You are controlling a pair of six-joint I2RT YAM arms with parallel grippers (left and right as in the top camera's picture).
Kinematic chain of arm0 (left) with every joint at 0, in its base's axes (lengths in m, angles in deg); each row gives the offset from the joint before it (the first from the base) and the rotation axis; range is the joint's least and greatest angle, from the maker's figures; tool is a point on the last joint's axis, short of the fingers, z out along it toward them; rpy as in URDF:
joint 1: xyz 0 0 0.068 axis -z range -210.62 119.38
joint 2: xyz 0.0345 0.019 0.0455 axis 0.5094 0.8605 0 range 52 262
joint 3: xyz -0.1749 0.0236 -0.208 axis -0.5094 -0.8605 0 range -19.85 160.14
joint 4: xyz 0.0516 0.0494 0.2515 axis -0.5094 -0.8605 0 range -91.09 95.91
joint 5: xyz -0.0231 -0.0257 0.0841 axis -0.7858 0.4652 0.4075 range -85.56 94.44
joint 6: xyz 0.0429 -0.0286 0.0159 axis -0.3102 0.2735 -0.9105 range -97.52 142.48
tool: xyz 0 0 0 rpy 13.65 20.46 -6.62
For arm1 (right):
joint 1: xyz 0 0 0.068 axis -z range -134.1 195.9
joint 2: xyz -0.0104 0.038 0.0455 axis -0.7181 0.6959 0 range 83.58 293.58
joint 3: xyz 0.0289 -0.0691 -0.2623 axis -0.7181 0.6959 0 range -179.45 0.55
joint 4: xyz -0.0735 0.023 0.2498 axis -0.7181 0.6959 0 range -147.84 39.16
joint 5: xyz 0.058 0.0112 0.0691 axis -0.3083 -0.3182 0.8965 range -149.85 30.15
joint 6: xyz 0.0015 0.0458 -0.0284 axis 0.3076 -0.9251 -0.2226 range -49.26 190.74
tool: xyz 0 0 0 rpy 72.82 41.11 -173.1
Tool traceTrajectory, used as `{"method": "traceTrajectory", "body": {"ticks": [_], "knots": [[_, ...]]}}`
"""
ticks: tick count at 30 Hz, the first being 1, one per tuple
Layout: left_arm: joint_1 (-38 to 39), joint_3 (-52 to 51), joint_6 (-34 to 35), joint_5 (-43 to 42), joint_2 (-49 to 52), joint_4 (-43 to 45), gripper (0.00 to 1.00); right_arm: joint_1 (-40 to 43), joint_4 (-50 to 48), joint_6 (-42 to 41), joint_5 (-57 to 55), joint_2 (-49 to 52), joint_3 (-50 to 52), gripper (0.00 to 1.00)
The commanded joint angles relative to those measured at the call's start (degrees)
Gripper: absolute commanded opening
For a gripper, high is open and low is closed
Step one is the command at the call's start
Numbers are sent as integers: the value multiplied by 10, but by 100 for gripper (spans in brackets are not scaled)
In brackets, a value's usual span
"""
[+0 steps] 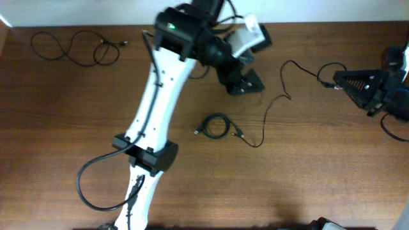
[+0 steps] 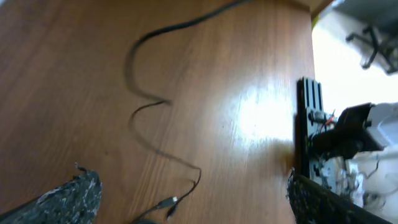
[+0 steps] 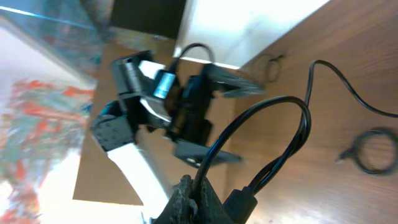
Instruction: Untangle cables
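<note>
Landmark: small coil [image 1: 216, 125], a tight knotted loop of thin black cord lying flat near the middle of the table [image 1: 319, 185].
Main cable: long strand [image 1: 276, 102] starts just right of the coil and runs in loose waves away to the right gripper [image 1: 337, 83]. Whether it is one cord with the coil or a second cord caught in it cannot be told.
Separate cable: loose cable [image 1: 75, 46] lies well apart from the coil, toward the far left corner, in open loops of its own.
Plug ends: one plug [image 1: 196, 132] juts out just left of the coil, and a second plug [image 1: 241, 135] lies just right of it.
Right gripper: well to the right of the coil, jaws closed on the far end of the long strand, which bows up in an arch beside the fingers.
Left gripper [image 1: 245, 84]: beyond the coil toward the far edge, jaws spread wide, holding nothing.
Handling (judged): very light, limp and springy. The cord likely slides freely on the smooth wood, so a pull may drag the whole coil or tighten the knot. The plugs are the only rigid parts and may snag.
Where to take hold (judged): an outer turn of the coil, or the cord just behind a plug, with the left gripper, while the right gripper keeps the strand's end.
</note>
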Motion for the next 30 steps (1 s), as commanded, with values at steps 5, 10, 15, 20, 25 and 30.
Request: {"method": "traceTrajectory", "body": {"ticks": [5, 10, 15, 20, 25, 30], "knots": [[16, -5, -23, 10, -14, 10, 97, 1, -2, -69, 47, -1, 2, 4], [16, -15, -23, 13, -13, 39, 93, 1, -2, -84, 47, -9, 2, 4], [16, -70, -18, 9, -12, 68, 91, 1, -4, -112, 47, -36, 2, 4], [16, -113, -18, -40, -12, 107, 90, 1, -19, -129, 47, -71, 2, 4], [16, -126, -18, -53, -12, 135, 87, 1, -26, -159, 47, -93, 2, 4], [26, -148, -19, -69, -11, 137, 73, 1, -28, -159, 47, -93, 2, 4]]}}
